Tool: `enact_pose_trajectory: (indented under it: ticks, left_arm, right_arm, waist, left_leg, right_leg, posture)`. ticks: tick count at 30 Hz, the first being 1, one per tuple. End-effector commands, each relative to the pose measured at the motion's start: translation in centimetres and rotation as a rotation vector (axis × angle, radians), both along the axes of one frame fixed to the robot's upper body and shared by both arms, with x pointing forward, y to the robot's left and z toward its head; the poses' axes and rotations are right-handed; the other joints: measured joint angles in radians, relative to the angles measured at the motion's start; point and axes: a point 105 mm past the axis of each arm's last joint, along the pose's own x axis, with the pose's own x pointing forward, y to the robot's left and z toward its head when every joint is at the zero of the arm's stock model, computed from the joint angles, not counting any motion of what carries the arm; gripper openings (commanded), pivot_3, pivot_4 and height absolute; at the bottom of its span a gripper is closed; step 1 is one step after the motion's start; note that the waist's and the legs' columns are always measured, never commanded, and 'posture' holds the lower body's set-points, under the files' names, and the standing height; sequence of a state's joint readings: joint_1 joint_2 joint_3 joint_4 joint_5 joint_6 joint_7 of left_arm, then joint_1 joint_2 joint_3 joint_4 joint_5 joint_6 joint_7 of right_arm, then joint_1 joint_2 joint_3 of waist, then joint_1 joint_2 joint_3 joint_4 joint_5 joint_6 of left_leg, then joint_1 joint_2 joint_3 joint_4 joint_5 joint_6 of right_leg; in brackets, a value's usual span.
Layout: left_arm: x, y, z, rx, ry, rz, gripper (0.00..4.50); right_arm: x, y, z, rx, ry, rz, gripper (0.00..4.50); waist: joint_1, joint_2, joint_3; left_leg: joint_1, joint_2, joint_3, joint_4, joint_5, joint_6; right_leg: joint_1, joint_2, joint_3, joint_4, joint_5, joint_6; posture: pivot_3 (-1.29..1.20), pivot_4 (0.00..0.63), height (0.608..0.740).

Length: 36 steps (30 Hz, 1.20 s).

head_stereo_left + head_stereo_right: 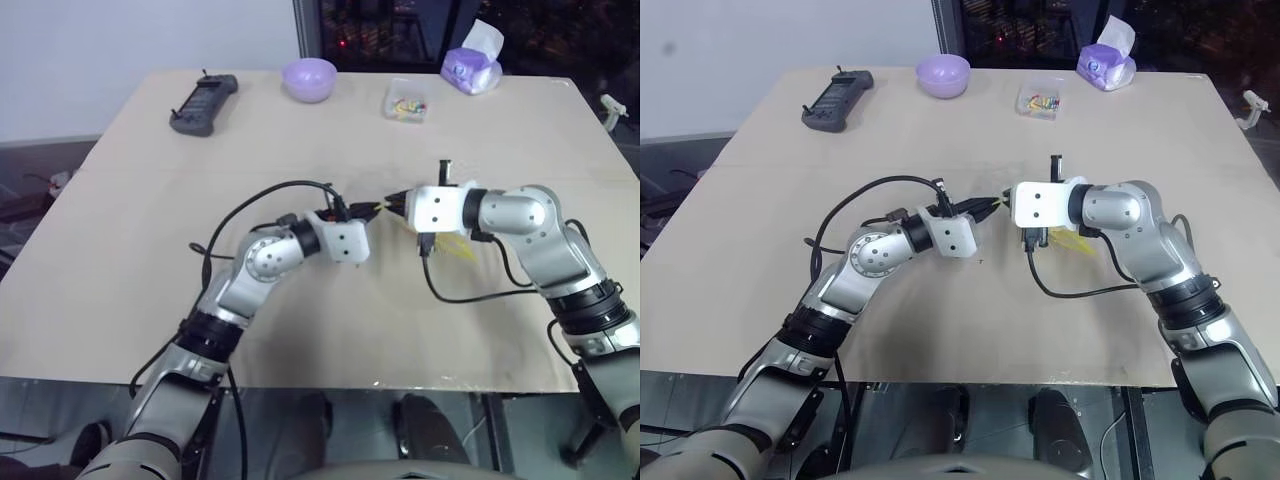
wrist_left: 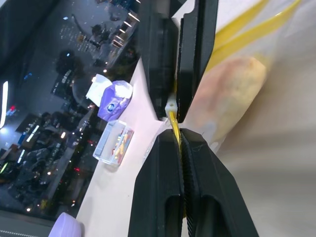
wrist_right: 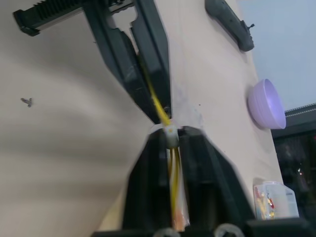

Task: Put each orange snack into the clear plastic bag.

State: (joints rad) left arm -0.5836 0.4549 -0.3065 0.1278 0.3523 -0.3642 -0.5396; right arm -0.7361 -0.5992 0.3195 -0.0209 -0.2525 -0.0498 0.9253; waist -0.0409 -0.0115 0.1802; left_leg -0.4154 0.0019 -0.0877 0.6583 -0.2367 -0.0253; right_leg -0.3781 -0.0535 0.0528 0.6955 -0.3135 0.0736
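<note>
Two robot arms meet over the middle of a pale table (image 1: pixel 150 300); the left gripper (image 2: pixel 178 136) is clamped tight on the yellow sealing strip of the clear plastic bag (image 2: pixel 256 123); the right gripper (image 3: pixel 171 143) is pinched closed on the same strip, its tips close to the left's; the orange snack (image 2: pixel 234 94) sits inside the bag. At the far edge stand a black remote (image 1: pixel 203 103), a purple bowl (image 1: pixel 309 79), a small clear box (image 1: pixel 406 100) and a tissue pack (image 1: pixel 472 66).
</note>
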Motion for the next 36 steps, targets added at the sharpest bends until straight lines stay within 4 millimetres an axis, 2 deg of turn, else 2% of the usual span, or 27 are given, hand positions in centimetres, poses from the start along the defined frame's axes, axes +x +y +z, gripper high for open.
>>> enact_pose_trajectory:
  ticks: [1,9,13,19,27,36]
  left_arm:
    - [-0.4,-0.5,0.7,-0.004,-0.033,-0.029,0.00]
    - [0.0,-0.2,0.4,0.002,-0.026,-0.001,0.00]
    - [1.3,1.7,-0.1,0.015,-0.022,0.112,0.00]
    - [2.4,3.3,-0.4,0.016,-0.015,0.213,0.00]
    - [2.3,3.2,-0.7,0.020,-0.004,0.210,0.00]
    - [2.7,4.4,-0.9,0.031,0.001,0.257,0.00]
  right_arm:
    - [-0.5,0.3,1.3,0.006,-0.060,0.032,0.01]
    - [-0.1,-0.2,1.4,0.005,-0.069,0.001,0.01]
    - [0.6,-2.1,1.2,-0.015,-0.068,-0.078,0.01]
    - [1.1,-3.5,0.9,-0.010,-0.058,-0.155,0.01]
    - [1.1,-3.3,0.8,0.039,-0.038,-0.186,0.01]
    - [1.3,-3.9,0.5,0.035,-0.029,-0.222,0.01]
  waist:
    - [0.000,0.000,0.000]
    - [0.000,0.000,0.000]
    - [0.000,0.000,0.000]
    - [0.000,0.000,0.000]
    - [0.000,0.000,0.000]
    - [0.000,0.000,0.000]
  left_leg:
    - [0.000,0.000,0.000,0.000,0.000,0.000]
    - [0.000,0.000,0.000,0.000,0.000,0.000]
    - [0.000,0.000,0.000,0.000,0.000,0.000]
    - [0.000,0.000,0.000,0.000,0.000,0.000]
    - [0.000,0.000,0.000,0.000,0.000,0.000]
    - [0.000,0.000,0.000,0.000,0.000,0.000]
  right_leg:
    - [0.000,0.000,0.000,0.000,0.000,0.000]
    - [0.000,0.000,0.000,0.000,0.000,0.000]
    - [0.000,0.000,0.000,0.000,0.000,0.000]
    - [0.000,0.000,0.000,0.000,0.000,0.000]
    - [0.000,0.000,0.000,0.000,0.000,0.000]
    - [0.000,0.000,0.000,0.000,0.000,0.000]
  posture:
    - [0.00,0.150,0.740]
    - [0.00,0.150,0.740]
    - [0.00,0.150,0.740]
    - [0.00,0.150,0.740]
    - [0.00,0.150,0.740]
    - [0.00,0.150,0.740]
